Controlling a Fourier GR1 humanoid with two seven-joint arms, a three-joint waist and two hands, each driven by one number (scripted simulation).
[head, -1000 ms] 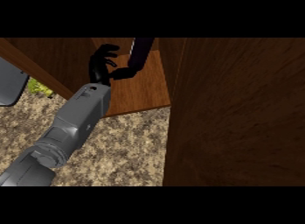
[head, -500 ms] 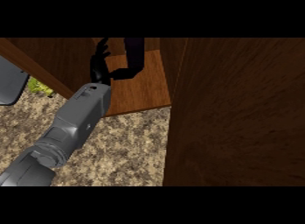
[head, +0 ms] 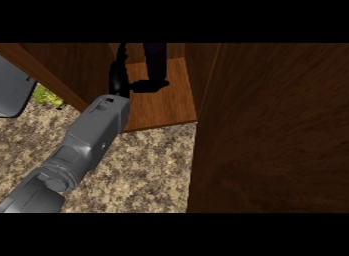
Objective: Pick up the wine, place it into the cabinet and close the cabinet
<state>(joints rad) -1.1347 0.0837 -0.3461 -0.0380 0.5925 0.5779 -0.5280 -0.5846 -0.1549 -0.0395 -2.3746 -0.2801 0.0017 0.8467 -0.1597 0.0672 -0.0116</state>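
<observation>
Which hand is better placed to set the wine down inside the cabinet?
Left. The left hand is open beside the wine above the cabinet shelf. The right hand is not in view.

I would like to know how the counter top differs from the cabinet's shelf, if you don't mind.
The counter top is speckled beige stone; the cabinet shelf is smooth reddish-brown wood. The dark wine bottle, with the open hand beside it, is over the shelf, not the counter top. Both are flat and level.
</observation>
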